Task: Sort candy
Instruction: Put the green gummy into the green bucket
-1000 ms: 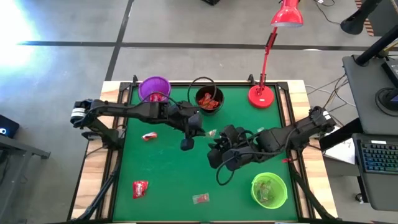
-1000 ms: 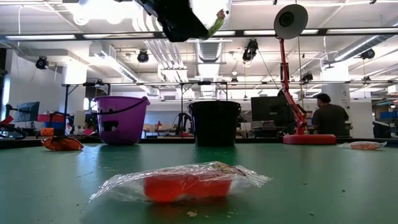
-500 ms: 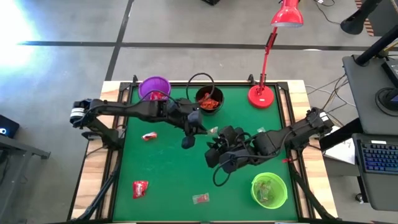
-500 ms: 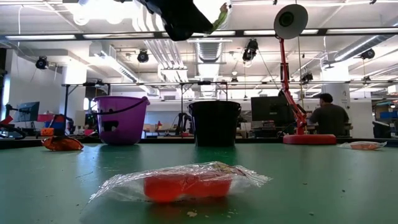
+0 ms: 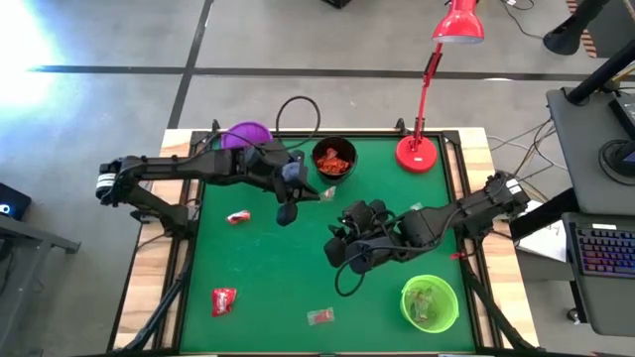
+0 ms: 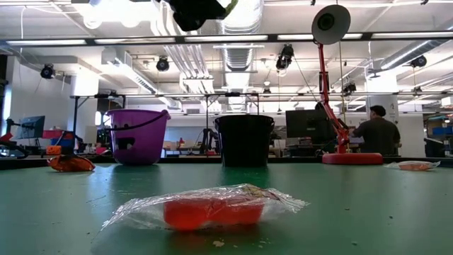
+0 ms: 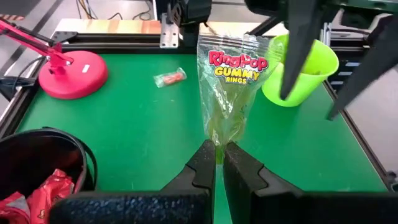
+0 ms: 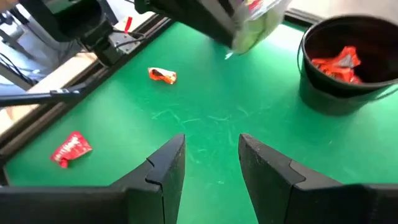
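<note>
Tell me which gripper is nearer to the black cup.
Left. The left gripper hangs just beside the black cup, on its purple-cup side, shut on a Ring Pop bag. The right gripper is open, farther off toward the green cup.

The right end effector (image 8: 211, 163) hangs open over the green surface (image 8: 211, 118). An orange candy (image 8: 162, 75) lies at ten o'clock, a black cup (image 8: 348, 68) at two.

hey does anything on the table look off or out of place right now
Nothing is spilled or damaged. A few candies lie loose on the green mat, unsorted, such as the red one. The left gripper holds a Ring Pop gummy packet in the air.
</note>
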Action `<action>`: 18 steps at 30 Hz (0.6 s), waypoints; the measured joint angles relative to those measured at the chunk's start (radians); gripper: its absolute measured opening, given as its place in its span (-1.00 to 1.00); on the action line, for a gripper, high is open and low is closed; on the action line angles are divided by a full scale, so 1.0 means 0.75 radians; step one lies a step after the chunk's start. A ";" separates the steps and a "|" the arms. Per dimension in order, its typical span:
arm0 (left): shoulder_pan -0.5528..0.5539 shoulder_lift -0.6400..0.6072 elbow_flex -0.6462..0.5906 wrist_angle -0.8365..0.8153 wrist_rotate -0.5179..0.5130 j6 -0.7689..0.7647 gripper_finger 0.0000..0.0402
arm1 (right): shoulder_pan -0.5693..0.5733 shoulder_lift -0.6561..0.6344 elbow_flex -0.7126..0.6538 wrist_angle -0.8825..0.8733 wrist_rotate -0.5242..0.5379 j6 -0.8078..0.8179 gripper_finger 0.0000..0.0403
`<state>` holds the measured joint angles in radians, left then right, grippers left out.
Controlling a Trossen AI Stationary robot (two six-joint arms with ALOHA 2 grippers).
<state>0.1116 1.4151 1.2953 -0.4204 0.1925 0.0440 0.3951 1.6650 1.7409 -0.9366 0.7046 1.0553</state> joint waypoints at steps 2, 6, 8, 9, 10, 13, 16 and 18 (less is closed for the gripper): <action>0.000 -0.012 0.000 -0.004 0.001 0.007 -1.00 | -0.005 0.000 0.000 0.001 0.004 -0.031 -0.30; 0.000 -0.029 0.000 -0.007 0.000 0.019 -1.00 | -0.007 0.000 0.000 0.007 -0.005 -0.017 -0.30; 0.000 -0.030 0.000 -0.009 0.000 0.019 -1.00 | -0.014 0.000 0.000 0.007 -0.008 -0.034 -0.30; 0.000 -0.030 0.000 -0.010 0.000 0.019 -1.00 | -0.016 0.000 0.000 0.007 -0.007 -0.028 -0.30; 0.000 -0.030 0.000 -0.011 0.000 0.018 -1.00 | -0.020 0.000 0.000 0.007 -0.006 -0.003 -0.30; 0.000 -0.030 0.000 -0.010 0.000 0.011 -1.00 | -0.023 0.000 0.000 0.007 -0.005 0.069 -0.30; 0.000 -0.030 0.000 -0.010 0.000 0.010 -1.00 | -0.024 0.009 0.000 0.010 0.014 0.020 -0.30; 0.000 -0.030 0.000 -0.010 0.000 0.010 -1.00 | -0.032 0.021 0.000 0.010 0.018 -0.007 -0.30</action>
<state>0.1116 1.3926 1.2953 -0.4282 0.1925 0.0513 0.3711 1.6809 1.7409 -0.9291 0.7177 1.0497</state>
